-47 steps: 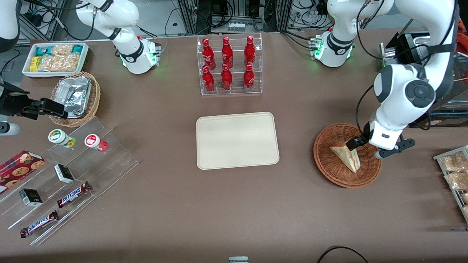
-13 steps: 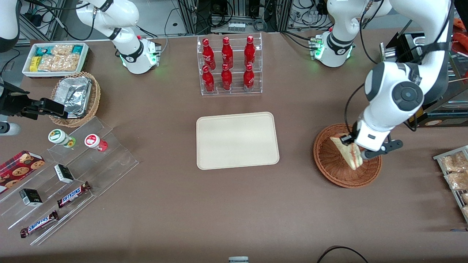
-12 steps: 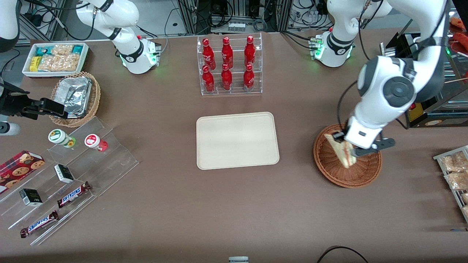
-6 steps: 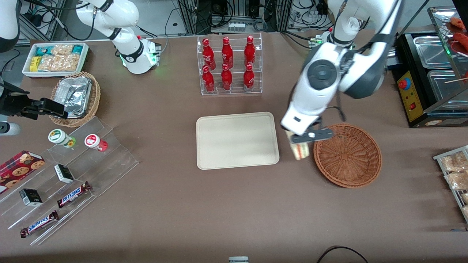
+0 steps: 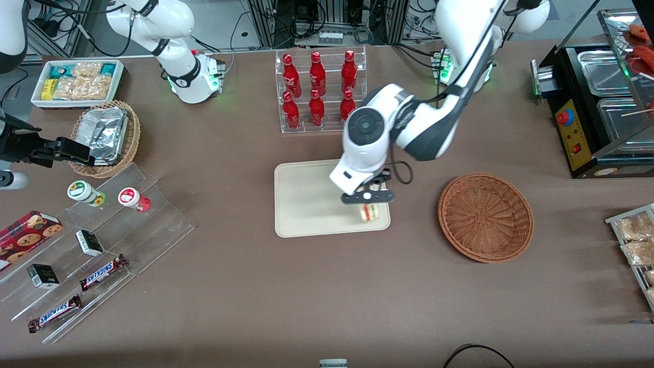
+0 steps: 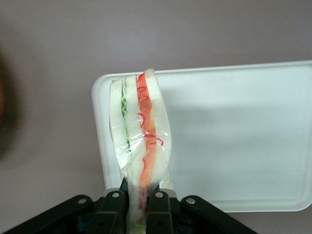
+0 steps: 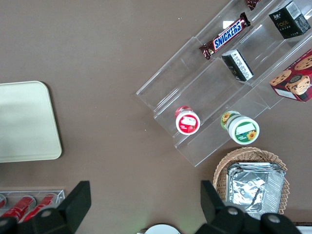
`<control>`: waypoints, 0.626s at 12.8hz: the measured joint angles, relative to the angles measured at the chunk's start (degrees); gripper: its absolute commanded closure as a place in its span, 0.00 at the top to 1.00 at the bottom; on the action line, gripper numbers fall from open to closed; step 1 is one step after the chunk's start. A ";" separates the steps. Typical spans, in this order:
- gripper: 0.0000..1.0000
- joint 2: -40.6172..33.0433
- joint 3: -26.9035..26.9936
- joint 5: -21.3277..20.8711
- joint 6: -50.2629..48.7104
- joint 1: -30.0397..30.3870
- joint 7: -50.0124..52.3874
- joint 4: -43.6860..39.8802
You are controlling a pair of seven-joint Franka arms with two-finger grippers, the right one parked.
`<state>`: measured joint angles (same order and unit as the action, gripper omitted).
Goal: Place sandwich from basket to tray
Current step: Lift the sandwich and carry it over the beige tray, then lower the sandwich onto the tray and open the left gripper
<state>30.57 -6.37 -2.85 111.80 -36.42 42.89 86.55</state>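
My gripper point(image 5: 369, 198) hangs over the corner of the cream tray point(image 5: 306, 204) nearest the front camera on the working arm's side, shut on the clear-wrapped sandwich point(image 5: 370, 211). The wrist view shows the sandwich point(image 6: 140, 141) pinched between the black fingers point(image 6: 158, 209) of the gripper point(image 6: 138, 209), cut edge with red, orange and green layers up, above the tray's rounded corner point(image 6: 105, 87). The reddish-brown woven basket point(image 5: 485, 217) stands beside the tray toward the working arm's end, with nothing in it.
A clear rack of red bottles point(image 5: 319, 92) stands just past the tray, farther from the front camera, close to the arm's elbow. Acrylic steps with snack bars point(image 5: 102, 240) and a lighter basket with a foil container point(image 5: 104, 135) lie toward the parked arm's end.
The gripper has carried the sandwich up out of the basket and sideways to the tray's near corner. The basket is left with nothing inside.
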 measured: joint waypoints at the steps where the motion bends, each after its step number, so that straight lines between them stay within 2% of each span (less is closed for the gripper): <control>1: 0.15 1.69 0.00 0.00 1.57 -1.07 0.10 -0.79; 8: 0.16 7.73 0.00 0.02 8.23 -5.10 0.11 -1.60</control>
<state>38.30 -6.37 -2.83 120.03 -41.51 42.99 84.95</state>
